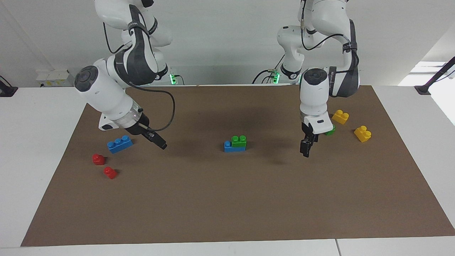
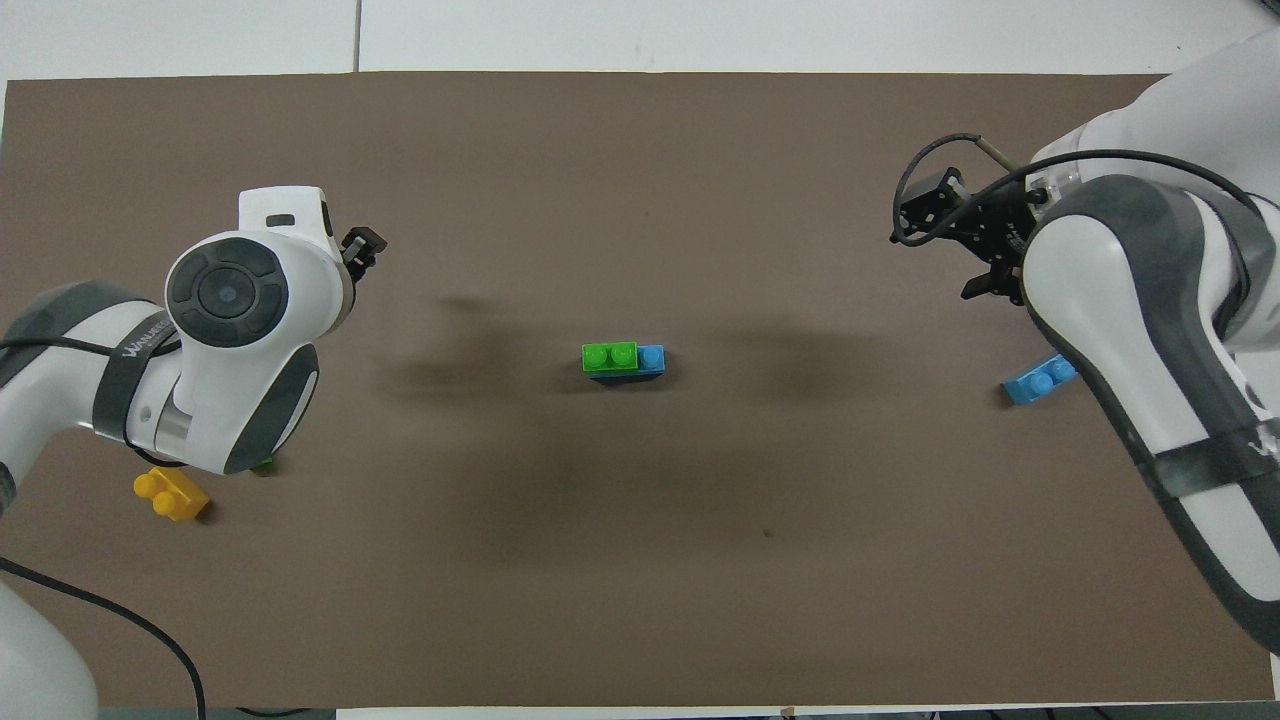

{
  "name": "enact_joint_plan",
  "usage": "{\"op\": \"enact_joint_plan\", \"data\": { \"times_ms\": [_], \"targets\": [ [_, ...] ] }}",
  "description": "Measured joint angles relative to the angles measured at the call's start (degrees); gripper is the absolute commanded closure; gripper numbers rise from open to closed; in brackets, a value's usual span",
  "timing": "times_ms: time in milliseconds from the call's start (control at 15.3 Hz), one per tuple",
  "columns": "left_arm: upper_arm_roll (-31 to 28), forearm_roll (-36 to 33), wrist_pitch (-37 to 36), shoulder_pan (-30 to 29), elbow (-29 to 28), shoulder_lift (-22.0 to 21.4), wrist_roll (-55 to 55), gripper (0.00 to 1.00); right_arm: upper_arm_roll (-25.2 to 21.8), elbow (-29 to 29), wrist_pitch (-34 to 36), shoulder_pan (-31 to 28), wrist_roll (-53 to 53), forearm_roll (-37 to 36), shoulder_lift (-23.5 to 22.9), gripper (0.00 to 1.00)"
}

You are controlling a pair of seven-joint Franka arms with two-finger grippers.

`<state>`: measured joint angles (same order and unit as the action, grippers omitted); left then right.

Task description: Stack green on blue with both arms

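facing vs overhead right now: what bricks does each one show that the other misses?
Facing only: two red bricks and a second yellow brick, all hidden under the arms from overhead; the loose green brick shows here as a sliver beside the left gripper.
Overhead only: no extra brick, just a straight-down look at the mat.
Both: the green brick stacked on the blue brick mid-mat, the loose blue brick, one yellow brick, the right gripper; neither gripper holds anything.
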<state>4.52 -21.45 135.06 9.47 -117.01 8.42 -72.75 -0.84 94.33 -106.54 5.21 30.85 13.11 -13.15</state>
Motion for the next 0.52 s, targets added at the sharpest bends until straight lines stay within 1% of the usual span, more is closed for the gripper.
{"op": "enact_joint_plan", "data": {
  "times_ms": [262, 524],
  "targets": [
    [0.0, 0.0, 0.0, -4.0, 0.0, -0.2, 10.2, 0.0, 0.0, -0.5, 4.4, -1.4, -17.6, -8.2, 4.7, 0.0],
    [0.0, 1.7, -1.5, -7.5, 1.0, -0.4, 21.4, 0.0, 0.0, -0.1, 10.9, -2.2, -22.3, -10.1, 10.4, 0.0]
  ]
}}
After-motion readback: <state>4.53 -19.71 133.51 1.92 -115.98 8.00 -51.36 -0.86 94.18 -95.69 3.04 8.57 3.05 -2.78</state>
